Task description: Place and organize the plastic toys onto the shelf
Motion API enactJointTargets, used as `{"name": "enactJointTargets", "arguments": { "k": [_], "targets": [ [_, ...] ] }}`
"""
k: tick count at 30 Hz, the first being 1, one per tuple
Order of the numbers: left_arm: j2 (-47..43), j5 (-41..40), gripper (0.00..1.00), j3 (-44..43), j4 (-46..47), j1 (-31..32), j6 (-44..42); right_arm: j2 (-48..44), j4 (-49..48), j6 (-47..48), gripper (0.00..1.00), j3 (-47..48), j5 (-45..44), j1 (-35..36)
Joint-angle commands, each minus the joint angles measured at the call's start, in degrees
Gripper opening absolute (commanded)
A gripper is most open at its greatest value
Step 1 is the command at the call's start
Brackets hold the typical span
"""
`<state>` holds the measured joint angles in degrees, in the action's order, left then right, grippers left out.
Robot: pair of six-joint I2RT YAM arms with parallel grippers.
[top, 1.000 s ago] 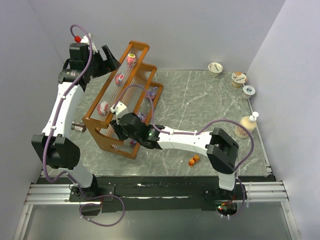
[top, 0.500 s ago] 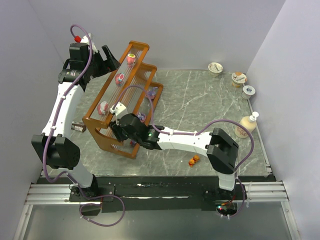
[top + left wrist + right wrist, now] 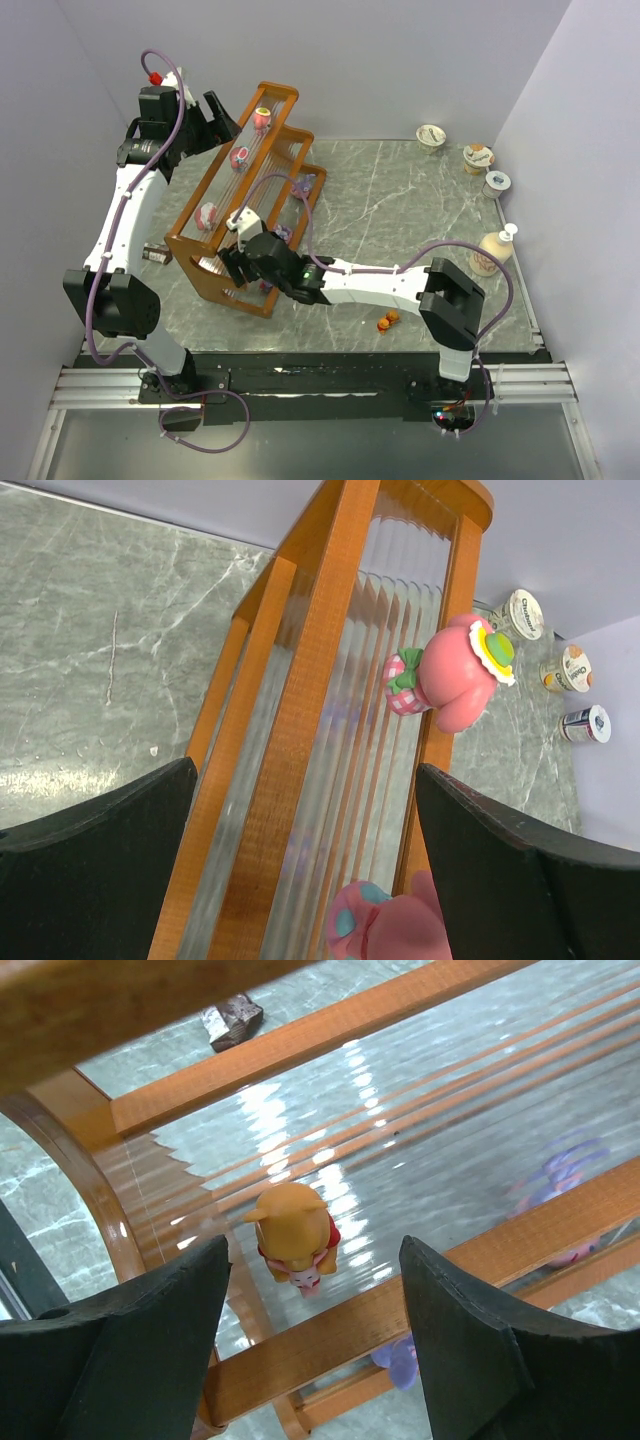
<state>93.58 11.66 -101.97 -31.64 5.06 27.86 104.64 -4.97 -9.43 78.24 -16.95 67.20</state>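
Grey marble table (image 3: 400, 200) holds the shelf (image 3: 190, 252), and at its near end the orange toy (image 3: 293, 1232) stands free between the open jaws of my right gripper (image 3: 312, 1260), so a crooked retreat could topple it.

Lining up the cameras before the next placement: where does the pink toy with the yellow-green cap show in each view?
Top external: the pink toy is upper left of centre, at the far end of the shelf.
Left wrist: the pink toy is right of centre, on the slats by the right rail.
Right wrist: not in it.
Shared landmark: the shelf's orange rails, in all three views.
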Motion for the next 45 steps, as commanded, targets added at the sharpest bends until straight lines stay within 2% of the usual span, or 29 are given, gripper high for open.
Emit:
{"name": "enactJointTargets", "arguments": {
  "k": [1, 15, 19, 28, 31, 33, 37, 40, 45],
  "targets": [
    [-1.56, -0.59, 0.96, -0.95, 0.26, -0.05, -0.7, -3.56, 1.19, 0.55, 0.76, -2.64, -1.68, 0.56],
    [-2.0, -0.67, 0.96, -0.77, 0.35, -0.05, -0.79, -16.92, -1.01, -1.9, 0.75, -14.42, -7.38, 0.39],
    [-2.61, -0.59, 0.96, -0.6, 0.52, 0.04, -0.7, -22.37, 6.71, -6.55, 0.75, -16.18, -12.74, -0.75],
    [-6.04, -0.5, 0.97, 2.04, 2.1, -0.05, -0.17, -32.47, 39.66, -30.27, 0.74, -24.09, -17.94, -9.19],
    [-7.18, -0.32, 0.96, 3.0, 2.55, -0.05, -0.08, -35.99, 51.61, -38.97, 0.7, -27.08, -16.11, -12.08],
    [-7.88, -0.41, 0.96, 3.45, 2.9, -0.05, 0.09, -39.05, 57.93, -44.6, 0.66, -29.63, -11.1, -13.84],
    [-8.85, 0.2, 0.96, 5.03, 3.77, -0.05, 0.71, -45.83, 62.71, -50.23, 0.61, -34.37, -5.39, -14.29],
    [-8.94, 1.17, 0.96, 5.82, 4.13, -0.05, 1.32, -50.67, 62.98, -50.69, 0.61, -37.71, -2.48, -14.2],
    [-9.29, 3.19, 0.96, 8.62, 5.44, -0.05, 2.29, -52.0, 63.25, -48.76, 0.61, -37.28, -1.77, -14.03]
  ]
}}
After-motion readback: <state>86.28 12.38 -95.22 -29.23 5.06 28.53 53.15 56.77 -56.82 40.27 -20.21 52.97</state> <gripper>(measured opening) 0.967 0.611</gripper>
